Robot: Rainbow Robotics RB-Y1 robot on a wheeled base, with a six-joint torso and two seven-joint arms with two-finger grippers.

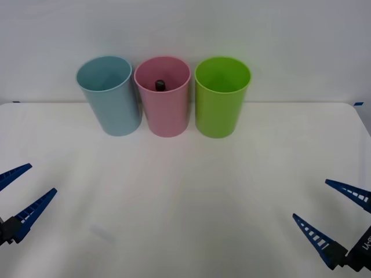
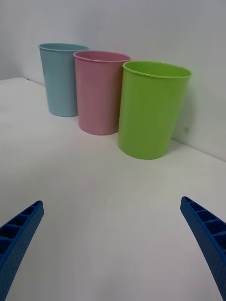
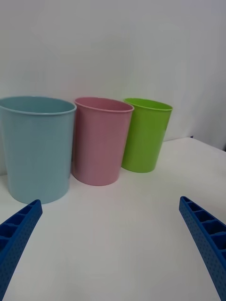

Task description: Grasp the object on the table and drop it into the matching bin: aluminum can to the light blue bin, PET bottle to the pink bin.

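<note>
PET bottle (image 1: pixel 159 85) lies inside the pink bin (image 1: pixel 164 110), black cap showing, while left gripper (image 1: pixel 16 194) and right gripper (image 1: pixel 333 217) hover spread and empty well above the table (image 1: pixel 185 197); an errant reach could topple a bin.

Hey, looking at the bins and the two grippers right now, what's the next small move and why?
Probably none beyond keeping the left arm parked while the right arm finishes moving. The PET bottle's black cap shows inside the pink bin, its matching bin, while the light blue bin shows nothing inside. The left gripper and right gripper are open and well above the table's near corners, holding nothing, so the sort looks done.
</note>
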